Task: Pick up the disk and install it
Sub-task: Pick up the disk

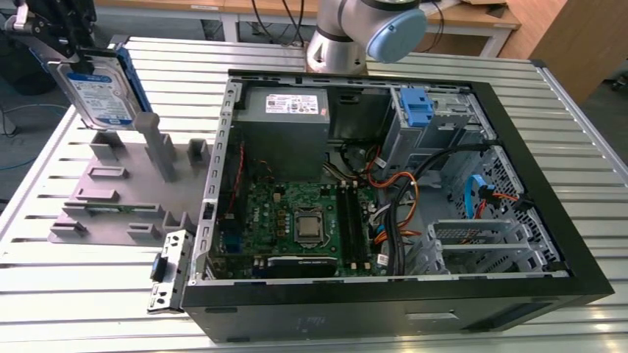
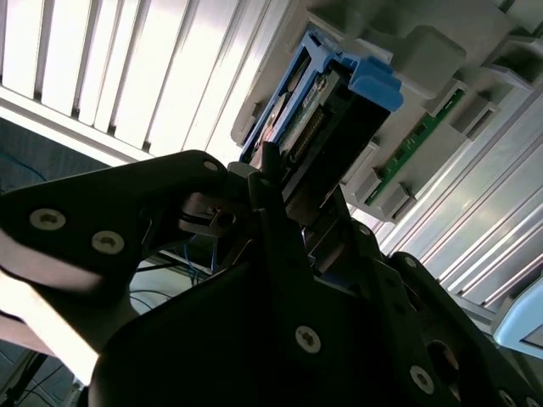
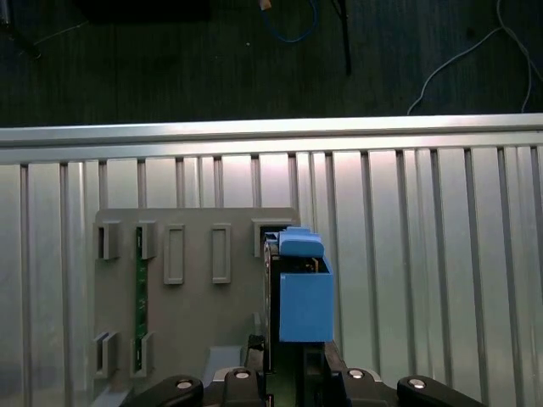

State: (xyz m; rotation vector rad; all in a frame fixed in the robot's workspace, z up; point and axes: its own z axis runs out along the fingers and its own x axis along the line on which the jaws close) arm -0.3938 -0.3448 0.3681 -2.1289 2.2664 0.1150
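Gripping the disk [image 1: 98, 95] by its upper end, the gripper [image 1: 70, 55] points down at the exterior view's upper left, jaws clamped on the two flat faces. Exterior view gives the whole blue-and-white label face, turned toward that camera, with the blue rail [image 1: 135, 81] along the edge on the exterior view's right. The disk stands on end, long axis near vertical, lower end leaning a bit toward the exterior view's right. It hangs over the far end of the grey fixture [image 1: 118, 191] on the slatted table [image 1: 59, 294], well apart from the open PC case [image 1: 393, 184]. First wrist view looks straight down the long axis, so the disk [image 3: 297, 297] reads edge-on and thin, rail end uppermost, over the fixture's end slots; a green board [image 3: 140, 288] stands in a slot further along. Second wrist view puts the black fingers [image 2: 276, 199] close up on either side of the disk, with its connector edge [image 2: 310, 127] showing. Can't tell whether the lower edge is fully clear of the fixture. Arm base [image 1: 358, 33] sits behind the case, near the grey power supply [image 1: 294, 103].
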